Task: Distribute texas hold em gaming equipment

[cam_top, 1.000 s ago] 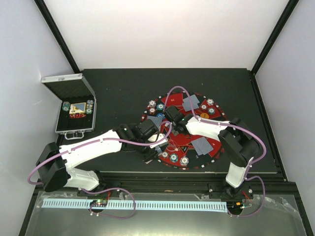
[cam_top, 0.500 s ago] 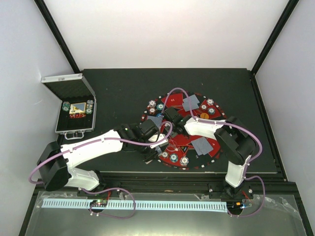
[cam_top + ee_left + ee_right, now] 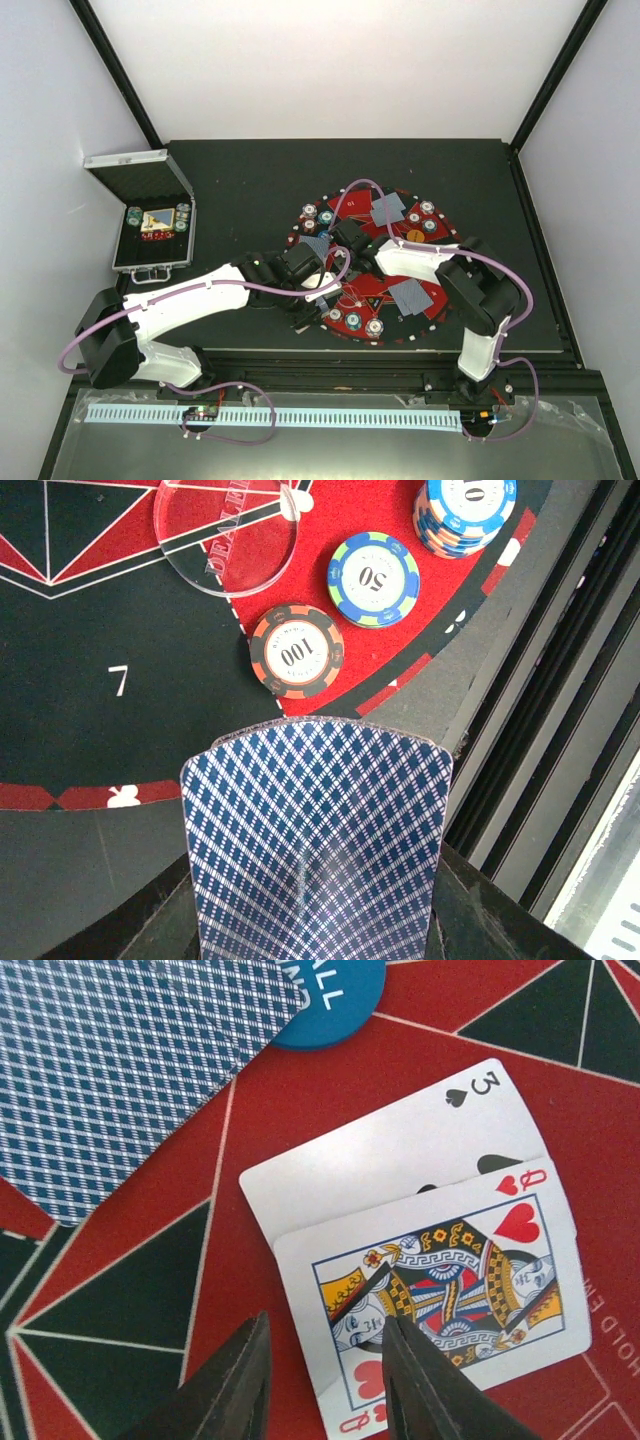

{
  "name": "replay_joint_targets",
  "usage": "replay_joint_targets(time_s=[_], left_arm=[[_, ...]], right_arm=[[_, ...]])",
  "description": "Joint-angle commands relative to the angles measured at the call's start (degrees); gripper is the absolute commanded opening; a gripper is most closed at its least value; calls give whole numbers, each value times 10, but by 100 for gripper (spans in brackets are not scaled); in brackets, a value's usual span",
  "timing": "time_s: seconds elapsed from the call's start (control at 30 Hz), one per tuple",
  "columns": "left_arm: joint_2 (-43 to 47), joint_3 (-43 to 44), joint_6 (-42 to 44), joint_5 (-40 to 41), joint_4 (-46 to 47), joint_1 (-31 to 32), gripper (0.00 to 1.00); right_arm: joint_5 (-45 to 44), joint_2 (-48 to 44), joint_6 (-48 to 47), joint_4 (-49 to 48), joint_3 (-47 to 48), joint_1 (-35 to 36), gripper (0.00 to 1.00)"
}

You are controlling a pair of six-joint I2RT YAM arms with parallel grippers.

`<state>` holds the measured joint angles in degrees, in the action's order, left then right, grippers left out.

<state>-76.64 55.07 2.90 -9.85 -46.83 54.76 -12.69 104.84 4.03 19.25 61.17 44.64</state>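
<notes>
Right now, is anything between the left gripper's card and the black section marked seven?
Nothing visible does. The black section marked 7 lies bare ahead of the held card; the 100 chip and clear dealer disc sit at its edge. The card hides what lies beneath it.

You're in a robot lab cell, not a home: plain white enclosure walls (image 3: pixel 330 70), black frame posts (image 3: pixel 115 72), black table (image 3: pixel 250 180), two white arms (image 3: pixel 190 295) bolted at its near edge, purple cables (image 3: pixel 360 183) looped along them.
</notes>
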Motion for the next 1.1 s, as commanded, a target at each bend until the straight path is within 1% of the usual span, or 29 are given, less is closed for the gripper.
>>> replay_joint_targets(time_s=[0.0, 0.13, 0.2, 0.4, 0.47, 0.57, 0.67, 0.8, 0.93, 1.07], left_arm=[[5, 14, -1, 4, 4, -1, 50], [2, 15, -1, 4, 3, -1, 50], [1, 16, -1, 4, 0, -1, 50], [8, 14, 0, -4, 3, -1, 50], [8, 12, 1, -8, 6, 0, 50], [9, 10, 2, -10, 10, 0, 50], [11, 8, 3, -13, 14, 0, 50], [14, 8, 3, -17, 12, 1, 50], [18, 8, 3, -17, 12, 1, 50], [20, 7, 2, -18, 11, 1, 50]], right_arm=[[27, -32, 11, -6, -10, 1, 35], [58, -77, 31, -10, -41, 0, 43], [71, -109, 43, -12, -62, -1, 46], [132, -245, 75, -11, -141, -22, 52], [174, -286, 90, -10, -158, -24, 53], [250, -335, 135, -19, -173, -25, 58], [330, -372, 200, -75, -203, -25, 64], [404, -375, 249, -141, -238, -25, 66], [452, -346, 254, -169, -253, -25, 67], [496, -315, 244, -179, -246, -24, 67]])
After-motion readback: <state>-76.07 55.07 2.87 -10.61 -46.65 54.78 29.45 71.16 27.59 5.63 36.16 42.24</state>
